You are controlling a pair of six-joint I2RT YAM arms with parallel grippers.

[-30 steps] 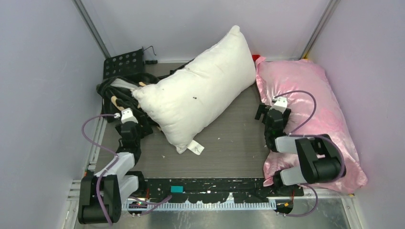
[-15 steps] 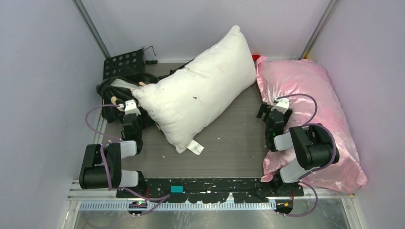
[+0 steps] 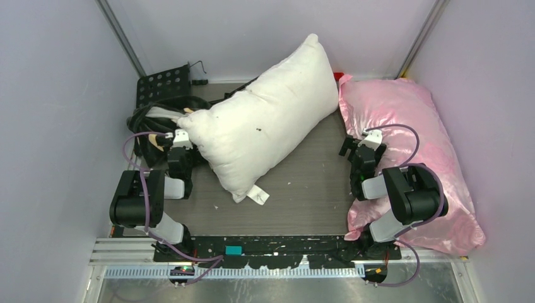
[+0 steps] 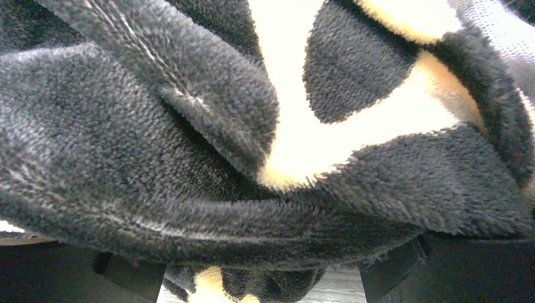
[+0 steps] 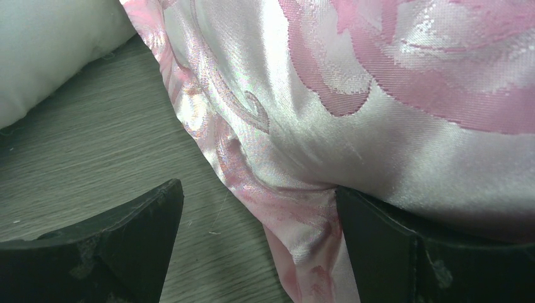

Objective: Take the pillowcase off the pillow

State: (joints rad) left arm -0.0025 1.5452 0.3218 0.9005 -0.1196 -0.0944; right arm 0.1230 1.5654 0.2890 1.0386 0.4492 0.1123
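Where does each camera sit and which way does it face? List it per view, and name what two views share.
Top external: above and behind the bases, facing down on the table; left arm and right arm show.
Left wrist: on the left arm, facing the black pillowcase up close; fingers of the left gripper at the bottom corners.
Right wrist: on the right arm, facing the pink satin pillow; fingers of the right gripper spread below.
Shared: top and right wrist both show the white pillow.

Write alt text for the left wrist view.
Black plush pillowcase with pale yellow motifs fills the frame, bunched between the two widely spread dark fingers of the end effector at the bottom corners. A sliver of wood-grain table shows bottom centre.
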